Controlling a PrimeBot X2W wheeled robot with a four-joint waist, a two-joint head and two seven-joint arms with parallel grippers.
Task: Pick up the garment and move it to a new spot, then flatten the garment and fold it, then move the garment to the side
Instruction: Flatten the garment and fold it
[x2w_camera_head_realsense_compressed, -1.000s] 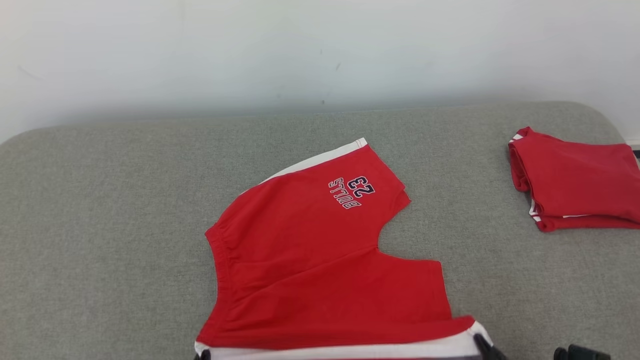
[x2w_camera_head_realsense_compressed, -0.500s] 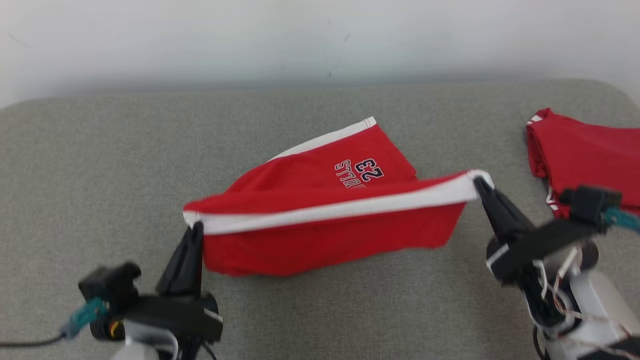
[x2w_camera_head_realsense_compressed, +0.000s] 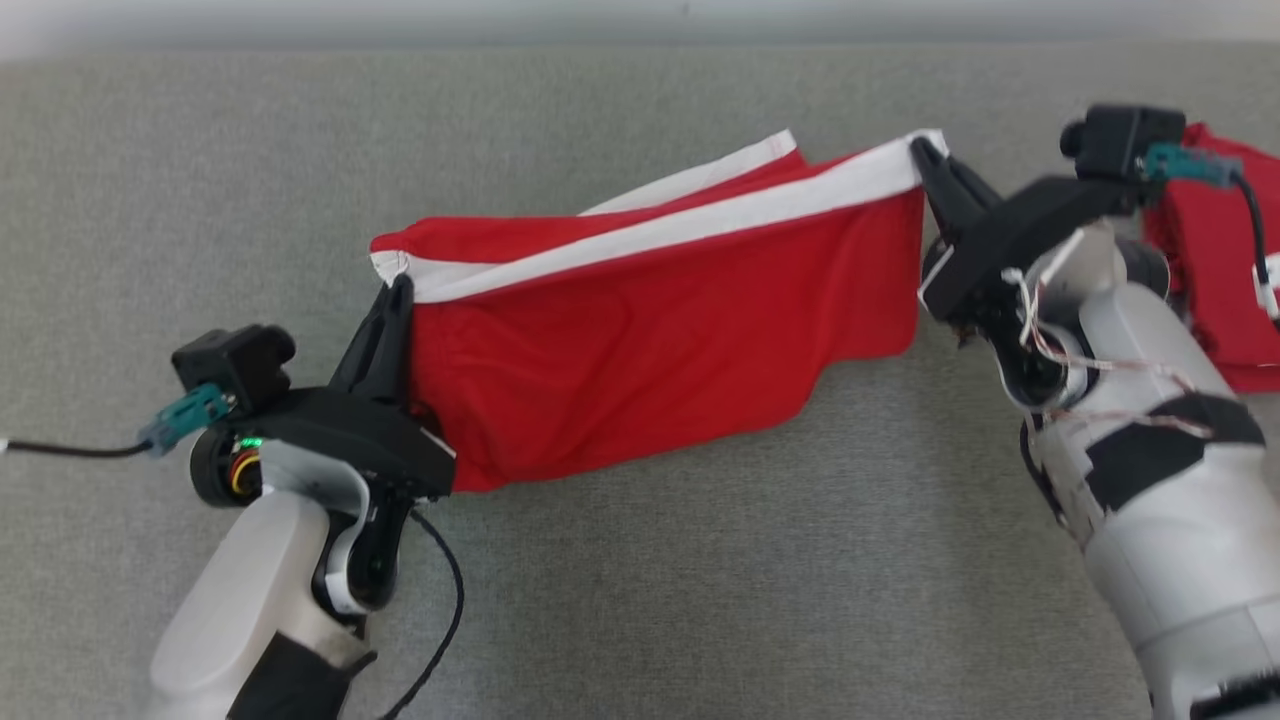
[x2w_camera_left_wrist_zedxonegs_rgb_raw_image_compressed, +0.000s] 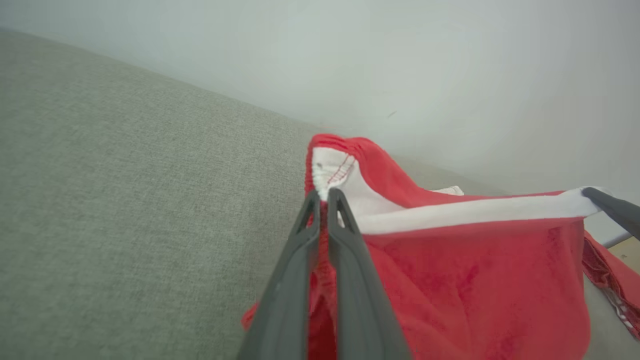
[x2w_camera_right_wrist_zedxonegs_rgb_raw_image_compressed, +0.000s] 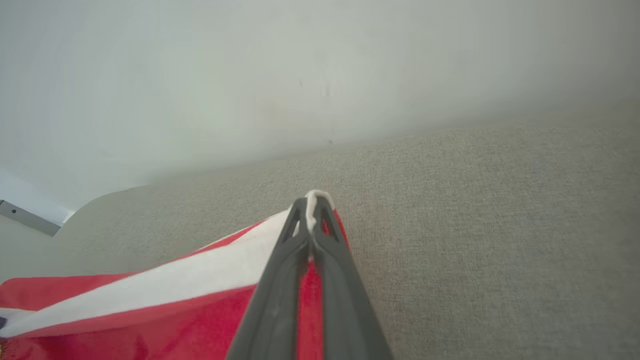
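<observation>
The garment is a pair of red shorts with a white side stripe, lifted and stretched between my two grippers above the grey padded surface. My left gripper is shut on the garment's left corner, where the waistband bunches. My right gripper is shut on the right end of the white stripe. The red cloth hangs down below the stripe, and its far half lies behind with a second white edge. In the left wrist view my right gripper's fingers show at the right edge.
A second folded red garment lies at the right edge of the surface, partly behind my right arm. A pale wall rises behind the surface. A black cable trails left from my left wrist.
Both grippers have raised the near striped edge off the surface and carried it up and away over the far half. The head camera has tilted down, so the whole scene has shifted.
</observation>
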